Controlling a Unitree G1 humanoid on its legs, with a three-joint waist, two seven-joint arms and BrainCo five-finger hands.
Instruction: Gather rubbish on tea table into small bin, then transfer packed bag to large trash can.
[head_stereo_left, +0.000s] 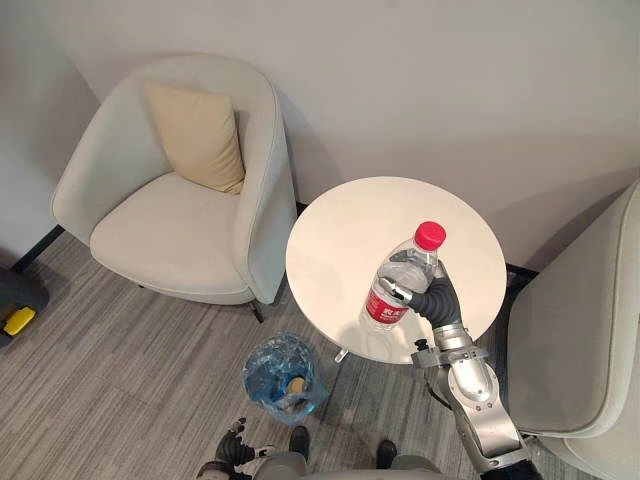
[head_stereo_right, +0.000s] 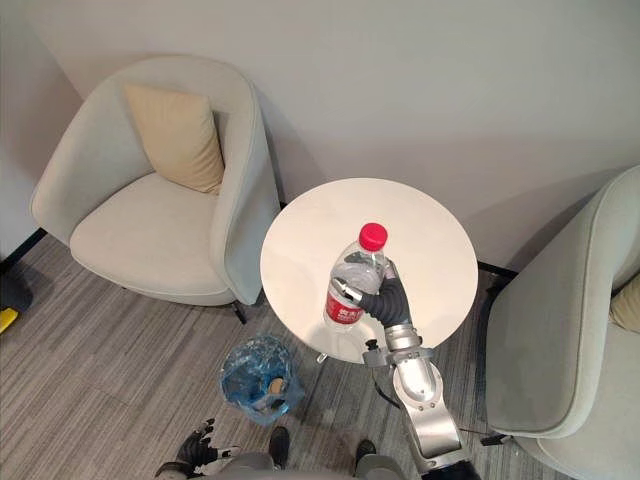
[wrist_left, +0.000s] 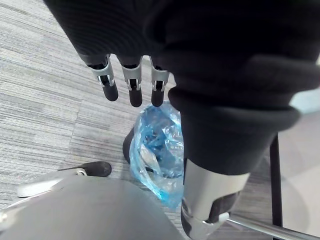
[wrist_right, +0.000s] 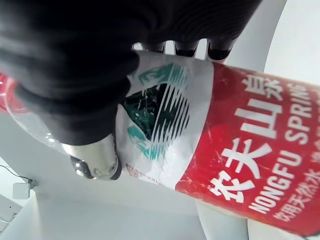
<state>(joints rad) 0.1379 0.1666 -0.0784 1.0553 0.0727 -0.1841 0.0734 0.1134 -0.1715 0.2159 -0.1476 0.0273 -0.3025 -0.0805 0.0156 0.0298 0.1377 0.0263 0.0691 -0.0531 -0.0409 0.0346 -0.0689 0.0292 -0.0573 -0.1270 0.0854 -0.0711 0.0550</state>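
1. Left eye view: my right hand (head_stereo_left: 428, 295) has its fingers (head_stereo_left: 393, 291) curled round a clear plastic bottle (head_stereo_left: 410, 262). I grip it at its red label, with the red cap up, over the near edge of the round white tabletop (head_stereo_left: 340, 235). Its base is clear of the tabletop. The small bin (head_stereo_left: 283, 378), lined with a blue bag, stands on the floor just off the tabletop's near left edge. My left hand (head_stereo_left: 232, 450) hangs low beside it.
2. Right eye view: the bottle leans a little, its cap tipped toward the far edge. An armchair (head_stereo_right: 150, 230) with a cushion (head_stereo_right: 180, 135) stands past the tabletop's left edge.
3. Left wrist view: my left fingers (wrist_left: 131, 82) hang straight and loose and hold nothing. The blue bag (wrist_left: 157, 145) gapes open just past them.
4. Right wrist view: my thumb (wrist_right: 95, 162) presses one side of the label and my fingertips wrap over the other. I judge the bottle light, thin-walled and smooth, so it would buckle or slip under a hard squeeze. The capped air should help it keep its shape. The label band at mid-body looks like the best place to hold it.
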